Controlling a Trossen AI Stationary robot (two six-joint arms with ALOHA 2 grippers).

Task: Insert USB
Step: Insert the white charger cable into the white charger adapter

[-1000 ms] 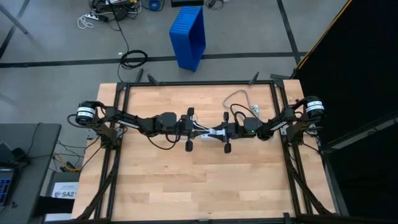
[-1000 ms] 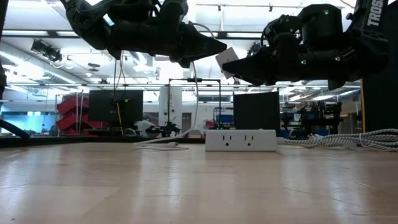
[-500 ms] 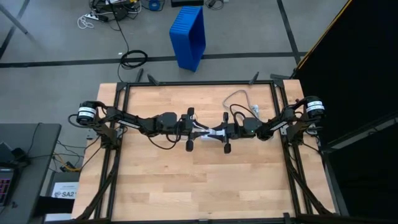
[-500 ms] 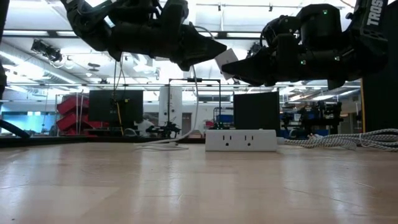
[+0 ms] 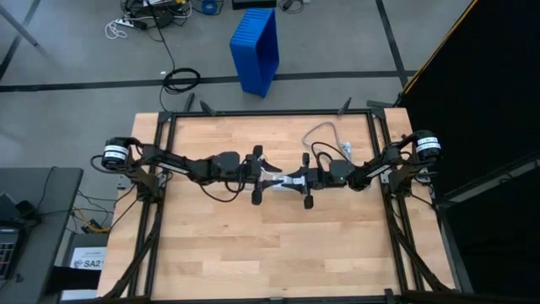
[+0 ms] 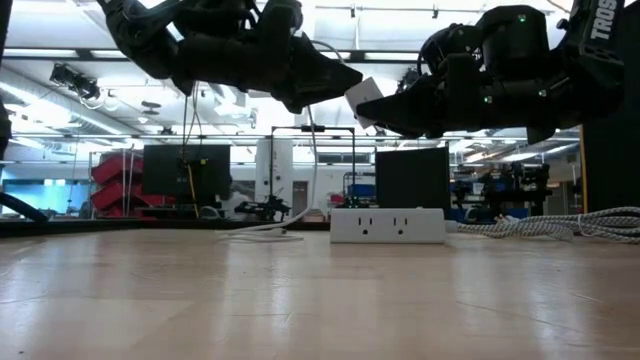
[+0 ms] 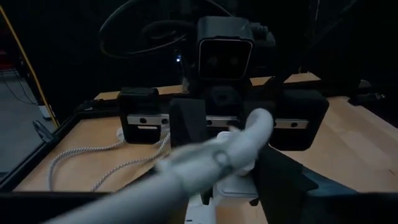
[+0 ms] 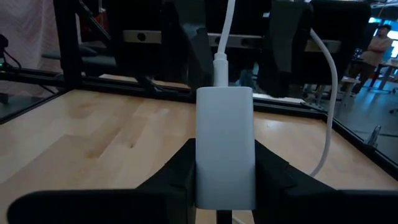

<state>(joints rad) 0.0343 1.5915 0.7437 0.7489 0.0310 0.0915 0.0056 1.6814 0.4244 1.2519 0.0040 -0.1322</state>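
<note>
Both arms meet above the table's middle. My right gripper is shut on a white block. The USB's thin white cable ends in a plug that sticks into the block's far end. My left gripper faces it, open. Its two fingers stand on either side of the cable, apart from it. A slack loop of the cable hangs down beside the block. In the left wrist view the cable runs close past the camera, blurred. My right gripper pinches the white block by its two long sides between its two fingers. The fingers lie level, pointing toward the table's left edge, along the block. The block is lifted clear of the table, level, with its plug end pointing away from the gripper.
A white power strip lies on the table behind the grippers, its grey braided cord trailing right and looping at the far edge. More white cable lies on the wood. A blue crate stands on the floor beyond.
My left gripper has opened and let go of the cable near its plug. It has stayed in place. The plug stays in the white block, which my right gripper holds still.
</note>
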